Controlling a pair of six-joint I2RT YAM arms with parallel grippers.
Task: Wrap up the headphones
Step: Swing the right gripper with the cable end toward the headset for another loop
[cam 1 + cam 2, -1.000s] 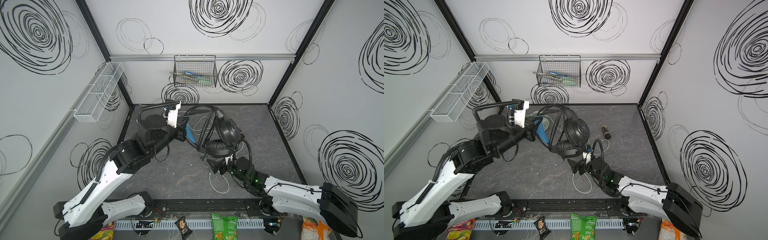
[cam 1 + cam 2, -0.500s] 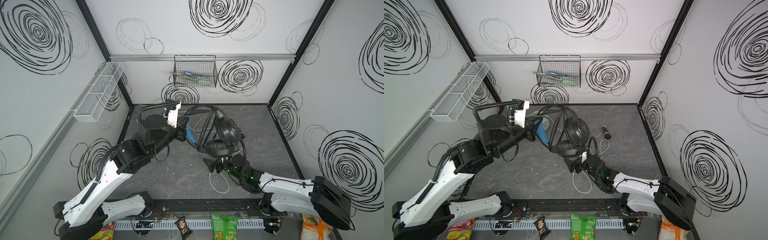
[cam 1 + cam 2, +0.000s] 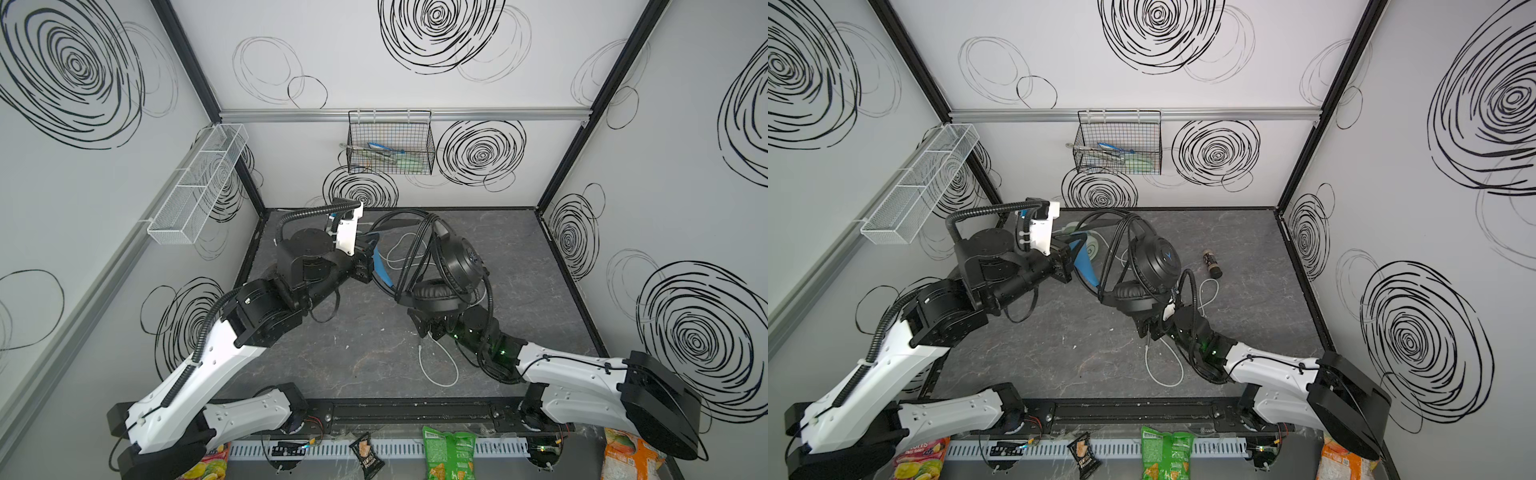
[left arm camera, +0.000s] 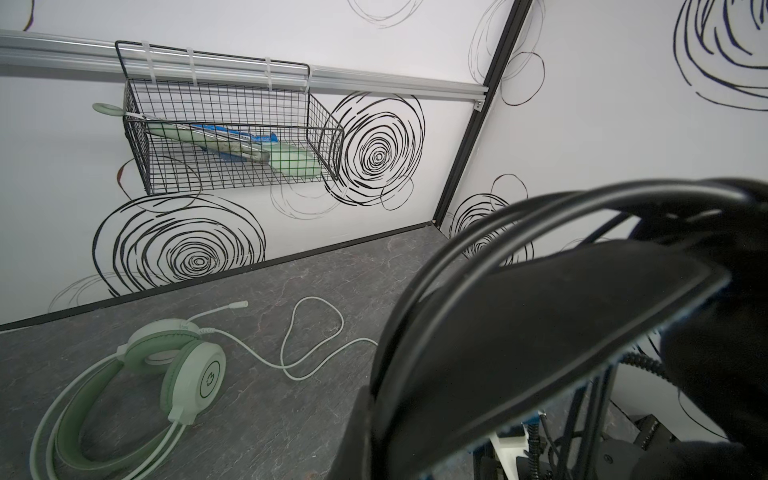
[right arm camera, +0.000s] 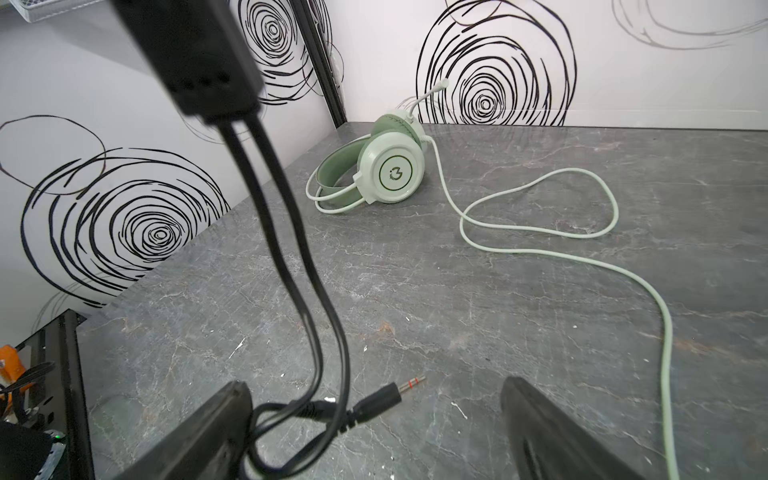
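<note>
r tool (image 5: 374, 397) edged fwd, open; l tool (image 3: 371, 261) clamps headset (image 3: 461, 262)

the black headset (image 3: 459, 266) is showing a blue strip along its headband (image 3: 381, 268) and trailing a black cable (image 5: 296, 235). the mint-green headset (image 5: 392, 172) is trailing a pale greenish-white cable (image 5: 668, 332). the tabletop (image 3: 365, 353) is showing dark grey marbling with pale veins. the white walls (image 3: 415, 95) are carrying black scribbled swirls.

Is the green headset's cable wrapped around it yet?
No, in the right wrist view the mint-green headset lies on the table with its white cable trailing loose in open loops.
</note>
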